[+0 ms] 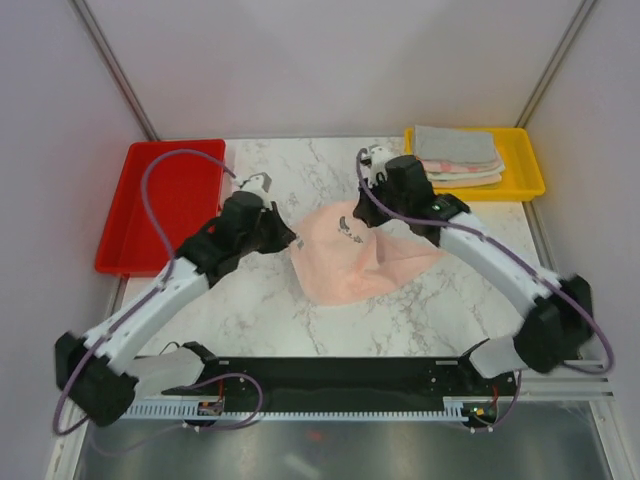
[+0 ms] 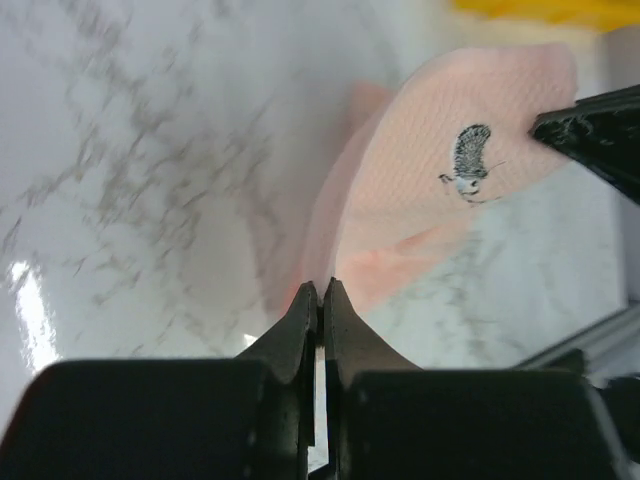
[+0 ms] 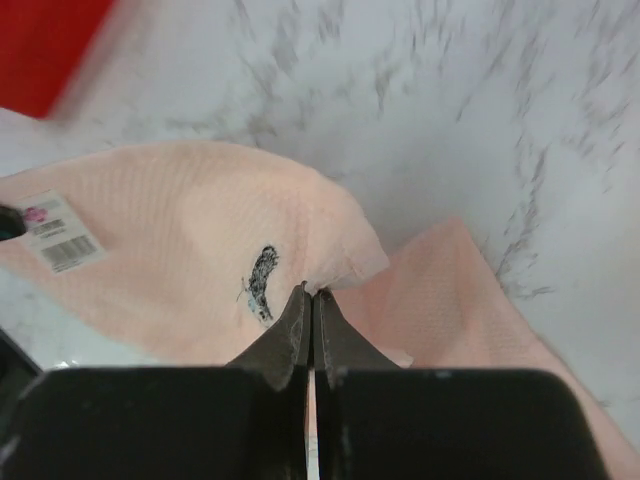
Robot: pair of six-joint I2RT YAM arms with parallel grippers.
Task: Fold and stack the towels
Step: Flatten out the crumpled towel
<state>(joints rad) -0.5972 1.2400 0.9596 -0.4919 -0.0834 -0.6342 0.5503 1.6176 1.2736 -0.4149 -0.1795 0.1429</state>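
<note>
Top external view: the pink towel (image 1: 350, 262) hangs above the table at frame centre, between both arms. The left end effector (image 2: 321, 288), jaws fully closed, appears to pinch the towel's left edge. The right end effector (image 3: 309, 292), jaws fully closed, pinches a corner beside the printed bird.

Risk: both bites are thin. The cloth may slip free under tension, or uneven pulling may skew the fold.

Pale walls (image 1: 330, 60) enclose a glossy, marble-patterned surface (image 1: 300, 320). A red tray (image 1: 160, 200) sits upper left. A yellow tray (image 1: 525, 165), upper right, holds folded towels (image 1: 458, 155).

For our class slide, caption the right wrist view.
Right gripper pinches a peach-pink cloth towel at its edge above the white marble table.
</note>
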